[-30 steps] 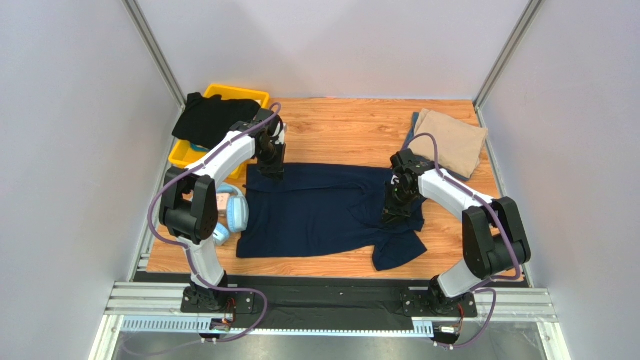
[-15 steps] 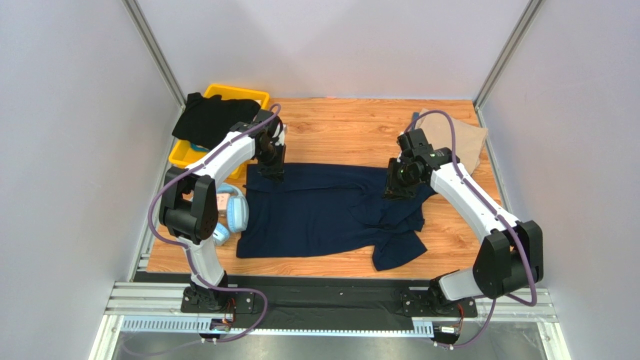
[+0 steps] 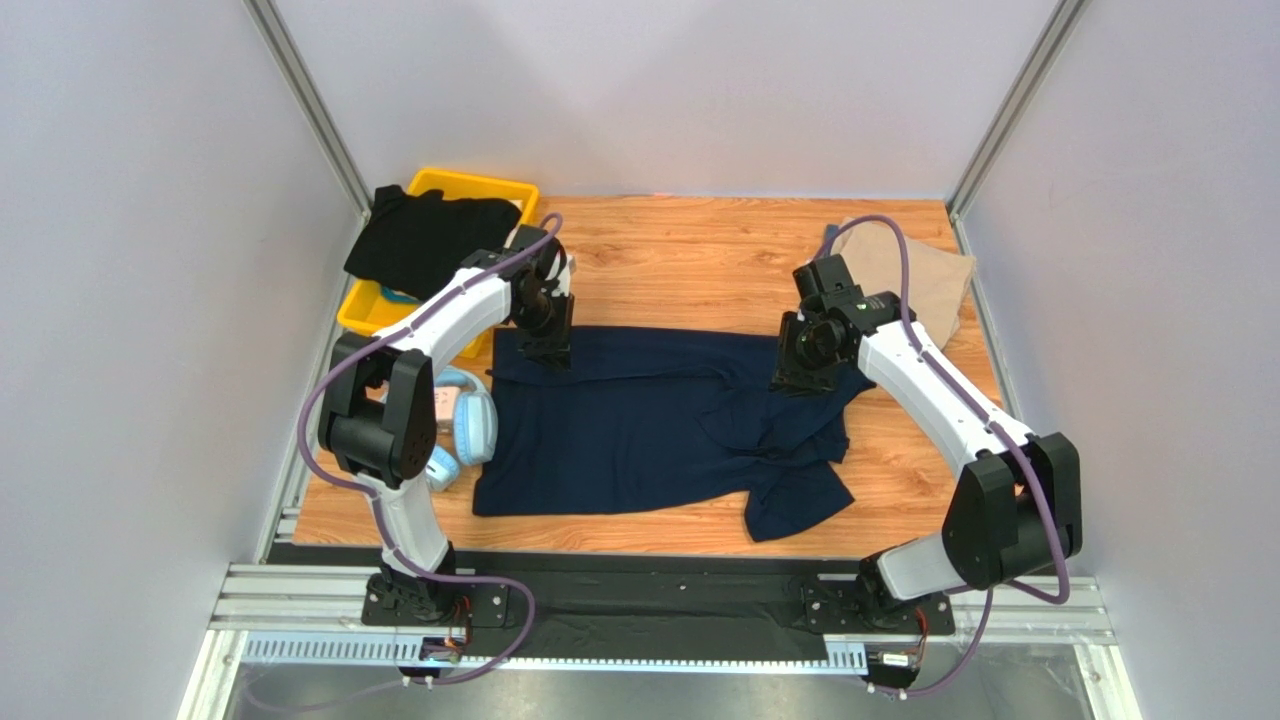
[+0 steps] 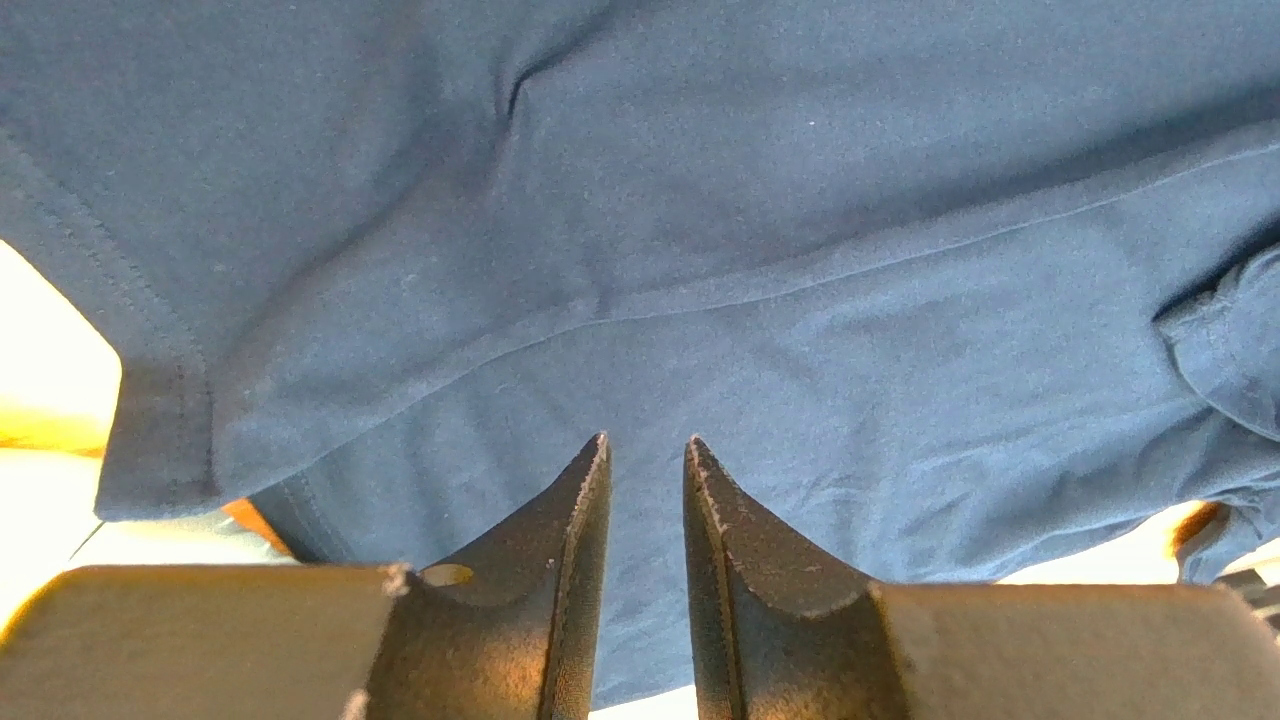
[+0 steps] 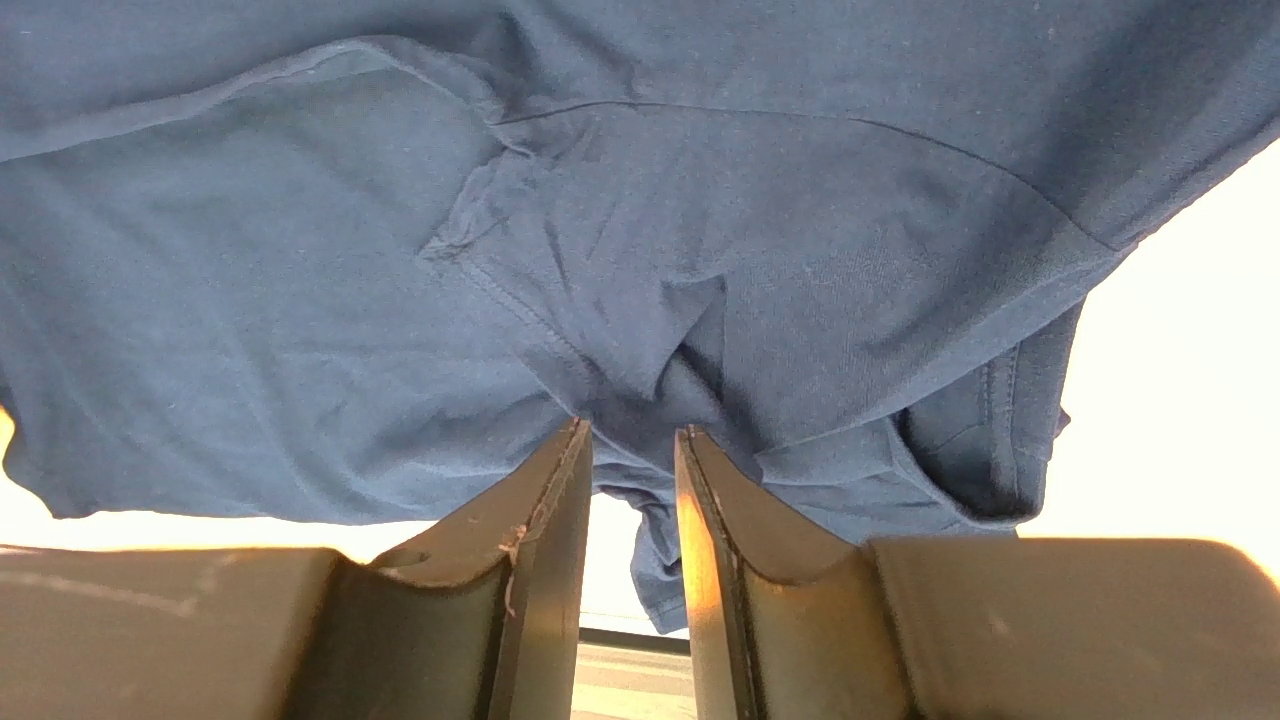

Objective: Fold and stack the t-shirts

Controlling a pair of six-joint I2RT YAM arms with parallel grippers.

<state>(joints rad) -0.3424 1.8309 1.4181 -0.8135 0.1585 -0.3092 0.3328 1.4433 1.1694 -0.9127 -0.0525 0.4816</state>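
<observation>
Above the navy t-shirt (image 3: 631, 428), the left gripper (image 4: 648, 441) is empty over its far-left part — the right gripper (image 5: 633, 429) is empty over bunched cloth opposite.

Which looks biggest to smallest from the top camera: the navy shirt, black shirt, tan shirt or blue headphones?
1. navy shirt
2. black shirt and tan shirt: about alike; the right arm hides part of the tan one
3. headphones

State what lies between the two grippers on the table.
Only navy t-shirt cloth: it spans the whole stretch from the left gripper to the right gripper, as the top external view shows.
</observation>
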